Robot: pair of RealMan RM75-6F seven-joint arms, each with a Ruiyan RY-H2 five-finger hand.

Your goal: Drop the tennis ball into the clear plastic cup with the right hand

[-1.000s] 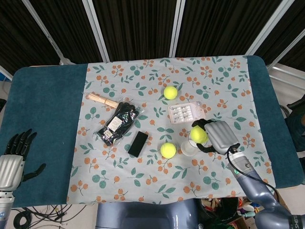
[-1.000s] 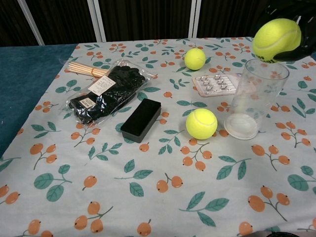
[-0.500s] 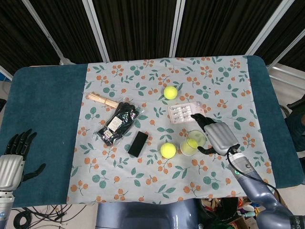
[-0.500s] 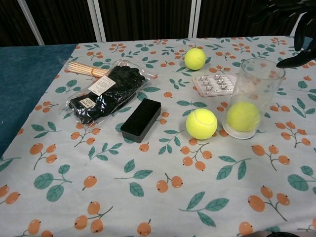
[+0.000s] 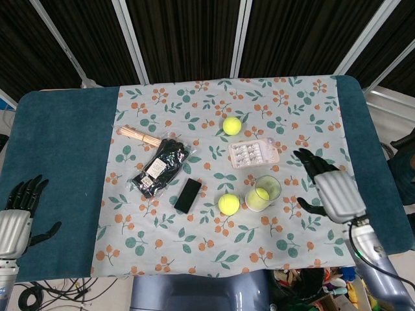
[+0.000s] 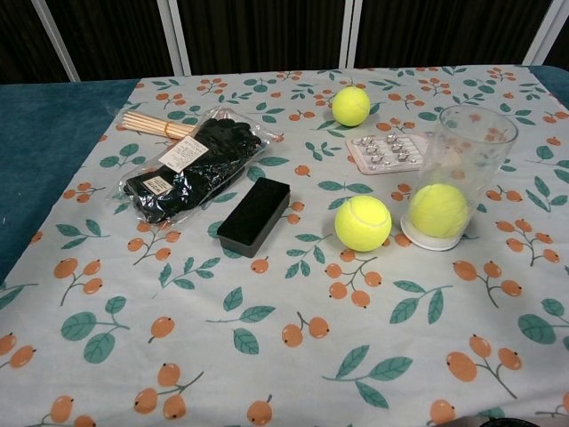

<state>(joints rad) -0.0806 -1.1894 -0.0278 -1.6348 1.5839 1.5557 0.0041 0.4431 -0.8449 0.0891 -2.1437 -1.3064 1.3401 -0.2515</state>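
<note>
Tennis ball (image 6: 438,210) sits at the bottom of the clear plastic cup (image 6: 460,174), which stands upright on the flowered cloth (image 5: 194,246) toward the table's near right side. My right hand (image 5: 334,192) hangs to the right of the cup, apart from it, fingers spread and holding nothing; it shows only in the head view. My left hand (image 5: 15,218) rests over the teal table (image 5: 58,139) at its near left corner, fingers apart and empty too.

Just left of the cup lies a second tennis ball (image 6: 363,222), close to it but not touching. A third ball (image 6: 351,105) lies farther back, toward the far edge. Between that ball and the cup lies a pink tray of small metal pieces (image 6: 388,151), just behind the cup. A black rectangular block (image 6: 254,216) lies near the middle of the cloth, with a clear bag of black items (image 6: 189,167) to its left and a bundle of wooden sticks (image 6: 158,125) beyond the bag, toward the far left.
</note>
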